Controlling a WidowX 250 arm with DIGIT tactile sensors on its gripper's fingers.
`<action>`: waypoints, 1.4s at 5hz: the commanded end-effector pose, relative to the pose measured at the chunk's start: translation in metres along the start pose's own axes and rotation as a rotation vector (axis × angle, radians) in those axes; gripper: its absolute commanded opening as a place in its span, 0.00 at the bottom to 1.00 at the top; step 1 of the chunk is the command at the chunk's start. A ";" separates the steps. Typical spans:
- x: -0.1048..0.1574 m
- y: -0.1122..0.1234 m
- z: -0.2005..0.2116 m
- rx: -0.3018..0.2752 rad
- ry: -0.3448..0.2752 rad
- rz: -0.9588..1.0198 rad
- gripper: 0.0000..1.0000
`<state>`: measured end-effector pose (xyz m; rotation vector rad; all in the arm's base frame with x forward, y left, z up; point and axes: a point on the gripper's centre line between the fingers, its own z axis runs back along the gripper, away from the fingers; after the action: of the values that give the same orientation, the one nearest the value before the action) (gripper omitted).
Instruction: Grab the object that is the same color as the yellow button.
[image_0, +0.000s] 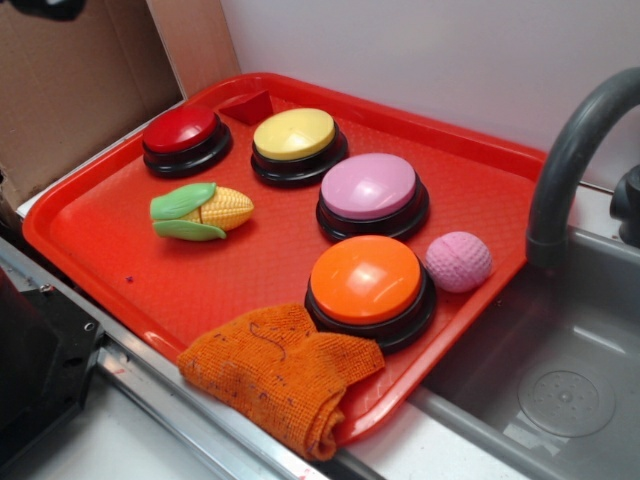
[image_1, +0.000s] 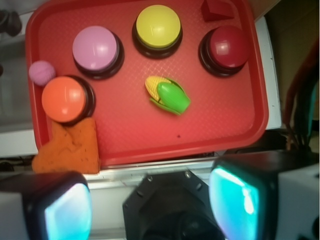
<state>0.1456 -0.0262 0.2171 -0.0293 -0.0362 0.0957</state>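
The toy corn cob (image_0: 203, 212) (image_1: 167, 94), yellow kernels in green husk leaves, lies on the red tray (image_0: 120, 260) (image_1: 220, 120) left of centre in the exterior view. The yellow button (image_0: 296, 143) (image_1: 158, 27) stands behind it on its black base. My gripper (image_1: 152, 207) shows only in the wrist view, high above the tray's near edge and well apart from the corn. Its two teal-padded fingers (image_1: 235, 202) stand wide apart with nothing between them. The arm is out of the exterior view.
On the tray also stand a red button (image_0: 184, 138) (image_1: 226, 48), a pink button (image_0: 371, 193) (image_1: 96, 49) and an orange button (image_0: 368, 286) (image_1: 66, 99). A pink ball (image_0: 459, 261) (image_1: 41, 72) and an orange cloth (image_0: 280, 370) (image_1: 70, 150) lie near the orange button. A grey faucet (image_0: 570, 150) and sink (image_0: 560, 390) are at the right.
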 end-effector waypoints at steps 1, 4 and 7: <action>0.055 -0.006 -0.038 0.045 0.010 -0.012 1.00; 0.084 0.024 -0.123 0.139 0.158 -0.287 1.00; 0.069 0.037 -0.173 0.167 0.313 -0.364 1.00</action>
<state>0.2145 0.0119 0.0385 0.1290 0.3188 -0.2608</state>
